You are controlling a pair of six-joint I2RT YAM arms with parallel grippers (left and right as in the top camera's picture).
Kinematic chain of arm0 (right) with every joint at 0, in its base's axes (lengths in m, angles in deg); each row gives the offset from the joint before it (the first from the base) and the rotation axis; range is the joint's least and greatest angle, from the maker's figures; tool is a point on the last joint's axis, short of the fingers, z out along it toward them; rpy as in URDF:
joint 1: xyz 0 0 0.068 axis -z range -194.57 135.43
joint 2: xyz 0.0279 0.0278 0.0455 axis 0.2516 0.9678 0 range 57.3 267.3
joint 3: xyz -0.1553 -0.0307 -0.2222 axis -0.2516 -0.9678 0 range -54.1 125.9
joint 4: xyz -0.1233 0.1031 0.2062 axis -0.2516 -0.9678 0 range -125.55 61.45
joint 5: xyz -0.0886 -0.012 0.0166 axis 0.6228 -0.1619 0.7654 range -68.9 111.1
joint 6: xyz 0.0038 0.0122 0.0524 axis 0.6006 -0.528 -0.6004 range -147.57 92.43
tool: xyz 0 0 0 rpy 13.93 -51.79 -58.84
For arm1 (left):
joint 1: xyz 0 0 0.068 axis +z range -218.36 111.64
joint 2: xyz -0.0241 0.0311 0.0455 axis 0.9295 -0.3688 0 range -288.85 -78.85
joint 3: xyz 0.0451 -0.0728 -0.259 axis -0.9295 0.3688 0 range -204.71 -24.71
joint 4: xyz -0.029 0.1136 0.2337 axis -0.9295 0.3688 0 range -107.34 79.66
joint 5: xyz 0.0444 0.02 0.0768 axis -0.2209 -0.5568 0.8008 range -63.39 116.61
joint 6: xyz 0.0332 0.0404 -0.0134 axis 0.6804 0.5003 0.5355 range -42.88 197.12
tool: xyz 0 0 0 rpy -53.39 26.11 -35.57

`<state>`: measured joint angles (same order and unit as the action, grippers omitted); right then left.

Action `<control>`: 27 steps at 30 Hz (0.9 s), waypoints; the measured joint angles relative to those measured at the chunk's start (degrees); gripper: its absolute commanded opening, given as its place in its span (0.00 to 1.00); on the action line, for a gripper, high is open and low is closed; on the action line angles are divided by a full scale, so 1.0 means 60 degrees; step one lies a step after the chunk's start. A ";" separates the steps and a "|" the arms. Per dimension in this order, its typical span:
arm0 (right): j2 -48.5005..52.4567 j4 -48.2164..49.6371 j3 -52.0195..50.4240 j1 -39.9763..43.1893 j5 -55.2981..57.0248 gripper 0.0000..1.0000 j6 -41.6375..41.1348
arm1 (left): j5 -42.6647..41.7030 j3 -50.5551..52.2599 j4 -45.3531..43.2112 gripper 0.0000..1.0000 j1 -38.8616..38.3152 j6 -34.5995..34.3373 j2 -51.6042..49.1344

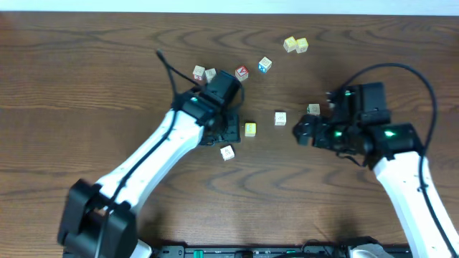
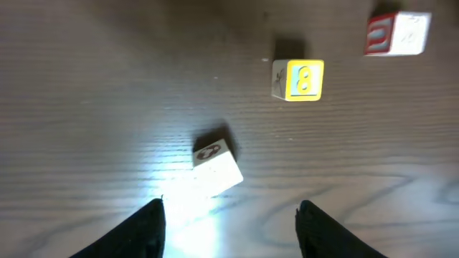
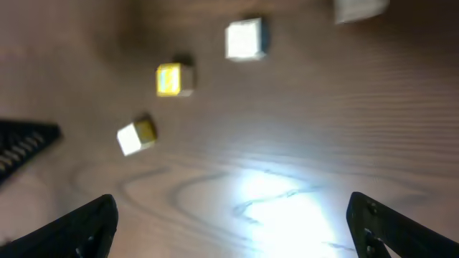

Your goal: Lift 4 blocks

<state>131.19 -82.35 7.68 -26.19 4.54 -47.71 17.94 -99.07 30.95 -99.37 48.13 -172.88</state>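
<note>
four small wooden blocks (image 1: 249, 129) are noted loose on the table (image 1: 86, 72), near its middle. left gripper (image 2: 229, 233) is seen spread and empty, a white block (image 2: 217, 169) just ahead of it; right gripper (image 3: 233, 222) is spread wide, empty. blocks are judged light, rigid, smooth: to be pinched across opposite flat faces, jaws squared.
</note>
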 measured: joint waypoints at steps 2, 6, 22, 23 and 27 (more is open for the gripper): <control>0.0510 -0.0040 0.0018 -0.0463 -0.0109 0.99 0.0047 | -0.0007 -0.0029 0.0189 0.77 0.0313 -0.0233 0.0219; 0.2259 -0.0517 0.0535 -0.1188 -0.0244 0.99 0.0113 | -0.0022 -0.0058 0.0696 0.84 0.1286 -0.0681 0.0321; 0.5982 0.0678 0.3898 -0.2954 0.1428 0.79 -0.0718 | 0.0011 -0.0084 0.2994 0.84 0.4710 -0.0860 0.0321; 0.6116 0.0809 0.3901 -0.3089 0.1563 0.80 -0.0892 | 0.0011 -0.0080 0.3034 0.84 0.4761 -0.0838 0.0321; 0.6696 0.1191 0.3901 -0.3534 0.1938 0.77 -0.1457 | 0.0011 -0.0033 0.3100 0.84 0.4776 -0.0674 0.0321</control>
<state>171.36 -75.20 31.09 -47.39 16.17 -56.45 18.01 -99.27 49.55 -70.71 44.08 -170.96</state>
